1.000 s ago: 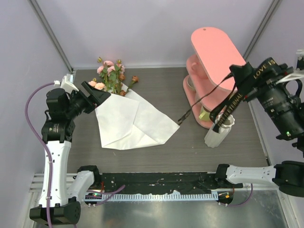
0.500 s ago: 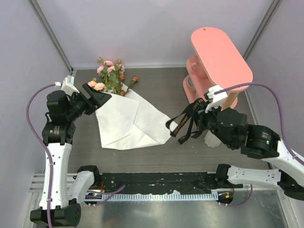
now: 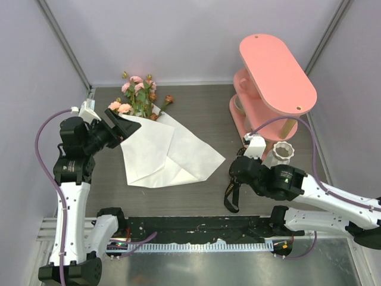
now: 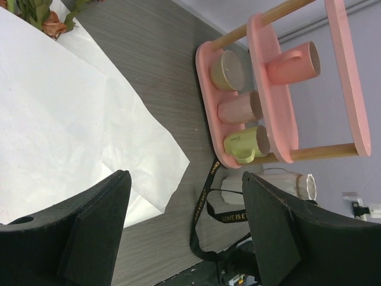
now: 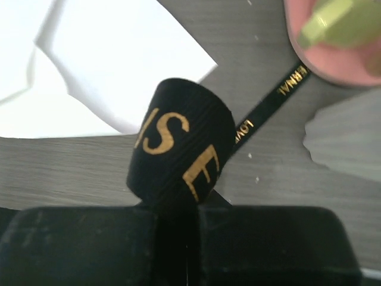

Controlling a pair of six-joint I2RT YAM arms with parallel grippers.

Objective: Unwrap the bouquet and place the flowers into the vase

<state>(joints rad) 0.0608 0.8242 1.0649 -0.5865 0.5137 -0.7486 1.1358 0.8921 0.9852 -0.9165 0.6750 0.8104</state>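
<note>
While the left gripper (image 3: pixel 119 125) is held over the far-left corner of the white paper (image 3: pixel 169 155), its fingers are spread wide apart, and nothing is seen between them in the wrist view. Whether the paper is actually touched can't be told. Just beyond it, the flowers (image 3: pixel 140 95) are laid at the far left of the table (image 3: pixel 202 107), with the heads pointed toward the far wall and the stems resting on the paper's far edge. The paper itself is spread open, a bit creased, from the flowers toward the middle of the table. Right of the paper's right corner, the right gripper (image 3: pixel 236 179) is held low, fingers clamped together on a black ribbon (image 3: pixel 230 199) with gold lettering. A loop of it is left dangling toward the near edge. A bit further right, the vase (image 3: pixel 281 153) is stood upright, well apart from the flowers and just beside the near end of the pink shelf (image 3: pixel 277 65). Mugs (image 4: pixel 241 107) are parked on the shelf's lower tier.
</note>
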